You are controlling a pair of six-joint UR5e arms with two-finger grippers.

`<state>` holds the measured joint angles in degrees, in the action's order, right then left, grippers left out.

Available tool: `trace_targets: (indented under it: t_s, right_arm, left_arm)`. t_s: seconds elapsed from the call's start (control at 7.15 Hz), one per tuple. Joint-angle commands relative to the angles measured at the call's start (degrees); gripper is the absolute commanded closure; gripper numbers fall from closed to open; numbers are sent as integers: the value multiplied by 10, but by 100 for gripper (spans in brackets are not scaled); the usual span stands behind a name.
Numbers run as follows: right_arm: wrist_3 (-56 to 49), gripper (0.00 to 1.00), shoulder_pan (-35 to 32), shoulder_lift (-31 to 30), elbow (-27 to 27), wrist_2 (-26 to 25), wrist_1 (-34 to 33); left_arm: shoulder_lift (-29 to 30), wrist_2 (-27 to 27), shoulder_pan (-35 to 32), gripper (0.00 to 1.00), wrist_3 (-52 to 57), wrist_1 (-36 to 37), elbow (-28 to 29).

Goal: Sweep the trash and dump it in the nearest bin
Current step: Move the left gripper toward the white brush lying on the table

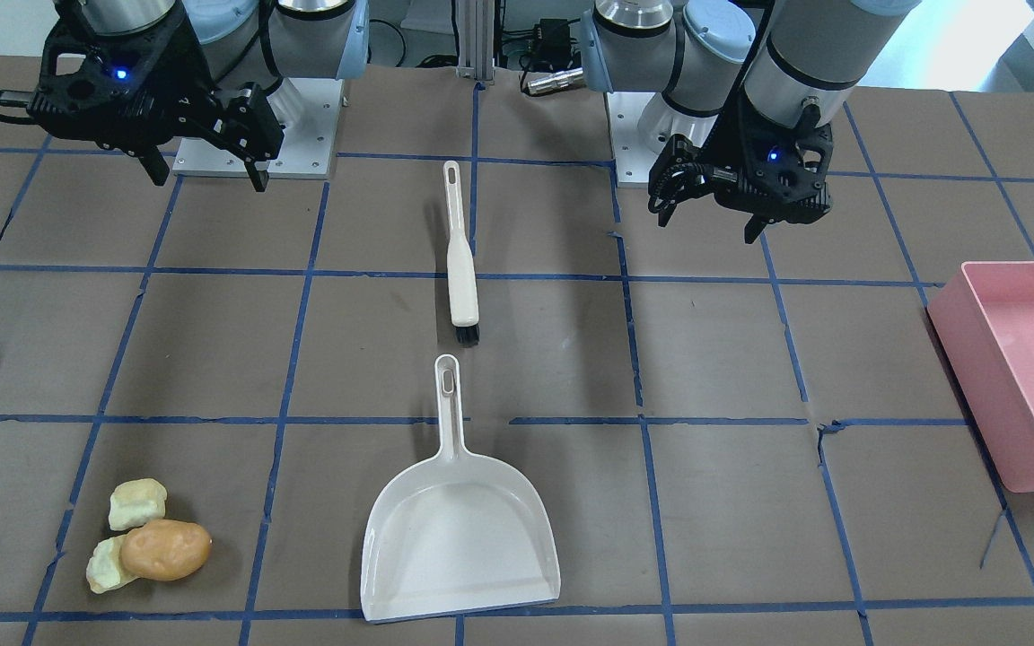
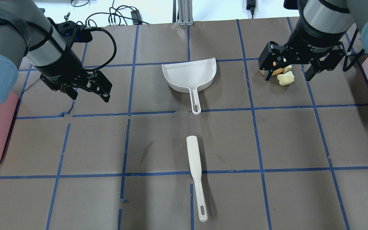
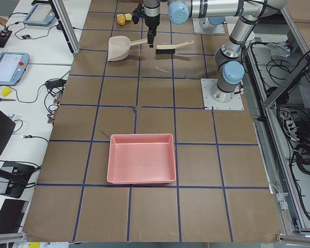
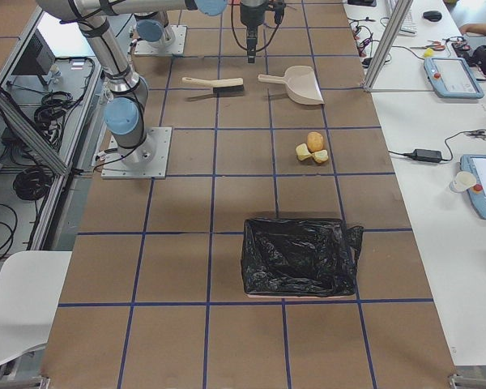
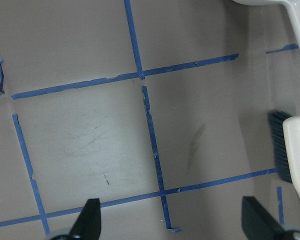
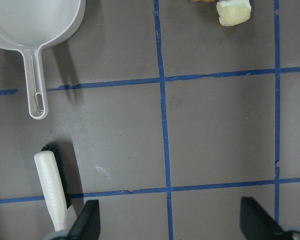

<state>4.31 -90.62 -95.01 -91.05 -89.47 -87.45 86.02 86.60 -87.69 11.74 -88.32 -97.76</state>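
Note:
The trash, a tan potato-shaped lump (image 1: 167, 549) with two pale yellow-green chunks (image 1: 136, 502) beside it, lies on the brown table by its far edge on my right side. A white dustpan (image 1: 460, 538) sits mid-table at the far edge, handle toward me. Nearer me lies the white brush (image 1: 460, 260), bristles toward the pan. My right gripper (image 2: 288, 75) hangs open above the table, partly hiding the trash (image 2: 285, 78) in the overhead view. My left gripper (image 2: 89, 95) hangs open over bare table. Both hold nothing.
A pink bin (image 3: 142, 157) stands at the table's end on my left. A bin lined with a black bag (image 4: 296, 255) stands toward my right end, closer to the trash (image 4: 312, 148). Blue tape lines grid the table.

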Motion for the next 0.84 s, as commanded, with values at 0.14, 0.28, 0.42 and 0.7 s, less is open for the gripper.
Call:
trace_targets:
  t_s: [0.14, 0.28, 0.42, 0.7]
  right_arm:
    - [-1, 0, 0, 0, 0, 0, 1]
    - [-1, 0, 0, 0, 0, 0, 1]
    - [-1, 0, 0, 0, 0, 0, 2]
    - [-2, 0, 0, 0, 0, 0, 3]
  left_arm:
    - [-3, 0, 0, 0, 1, 0, 0]
    - [-8, 0, 0, 0, 1, -1, -5]
    - [-13, -2, 0, 0, 6, -1, -6]
    - [-16, -1, -5, 0, -7, -6, -4]
